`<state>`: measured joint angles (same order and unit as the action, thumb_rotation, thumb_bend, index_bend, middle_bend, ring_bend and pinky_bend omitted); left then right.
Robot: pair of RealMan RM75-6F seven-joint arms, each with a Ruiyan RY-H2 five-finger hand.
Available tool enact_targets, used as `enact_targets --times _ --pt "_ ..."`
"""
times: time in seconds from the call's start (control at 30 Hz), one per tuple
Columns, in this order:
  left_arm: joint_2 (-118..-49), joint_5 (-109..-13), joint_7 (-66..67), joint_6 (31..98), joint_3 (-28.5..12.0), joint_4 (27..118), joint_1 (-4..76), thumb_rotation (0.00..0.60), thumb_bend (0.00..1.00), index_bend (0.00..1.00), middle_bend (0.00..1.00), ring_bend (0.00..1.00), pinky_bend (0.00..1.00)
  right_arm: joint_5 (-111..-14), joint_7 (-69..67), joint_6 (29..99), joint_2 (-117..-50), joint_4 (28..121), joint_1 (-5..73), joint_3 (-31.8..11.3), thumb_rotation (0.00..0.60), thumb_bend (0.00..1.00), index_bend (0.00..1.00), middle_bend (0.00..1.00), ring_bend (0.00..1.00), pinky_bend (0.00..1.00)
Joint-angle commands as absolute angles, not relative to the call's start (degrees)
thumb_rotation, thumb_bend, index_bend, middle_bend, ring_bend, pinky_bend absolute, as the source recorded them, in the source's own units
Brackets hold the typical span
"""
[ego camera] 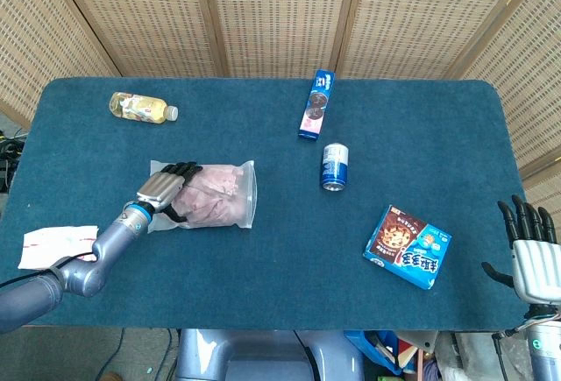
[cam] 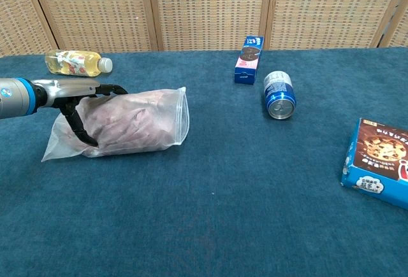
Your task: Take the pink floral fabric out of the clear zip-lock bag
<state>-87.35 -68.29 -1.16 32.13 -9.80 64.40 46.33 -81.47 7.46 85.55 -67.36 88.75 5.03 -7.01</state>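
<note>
The bag (ego camera: 206, 195) lies flat on the table (ego camera: 263, 276), left of centre, with the pink fabric (cam: 131, 123) still bunched inside it and the zip end pointing right, toward the can (ego camera: 333, 166). I have my left hand (ego camera: 166, 190) draped over the bag's closed end, fingers (cam: 108, 89) lying along the top and the thumb hooked down its near side, so it is clamped loosely on the bag. My reading is that this is a grasp on the sealed end to pick the bag up (I cannot tell from here whether the zip is already undone).

My right hand (ego camera: 530, 254) hangs off the table's near right corner, fingers spread and holding nothing, well apart from everything; it would have to cross the whole table to reach the mouth.

By count: one bag, one fabric bundle, one can, one bottle (ego camera: 140, 107) at the far left, one narrow blue packet (ego camera: 316, 103) at the far middle, one cookie box (ego camera: 408, 246) near right, and one scrap of paper (ego camera: 53, 243) by my left forearm.
</note>
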Motion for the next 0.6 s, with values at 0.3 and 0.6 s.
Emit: enact_targets --times 0.3,0.6 --pt "-88.80 -76.35 -10.53 41.11 -9.55 63.91 44.79 0.600 0.31 0.51 0.49 0.51 0.62 -81.90 6.94 84.85 -67.50 88.55 5.30 -6.55 0.600 0.00 0.00 0.00 0.00 0.00" --pt "-91.92 -89.85 -26.25 62.50 -8.33 57.00 42.64 0.600 0.32 0.52 0.50 0.51 0.63 -83.98 -2.24 80.62 -63.69 88.70 9.05 -8.08 0.600 0.00 0.00 0.00 0.00 0.00"
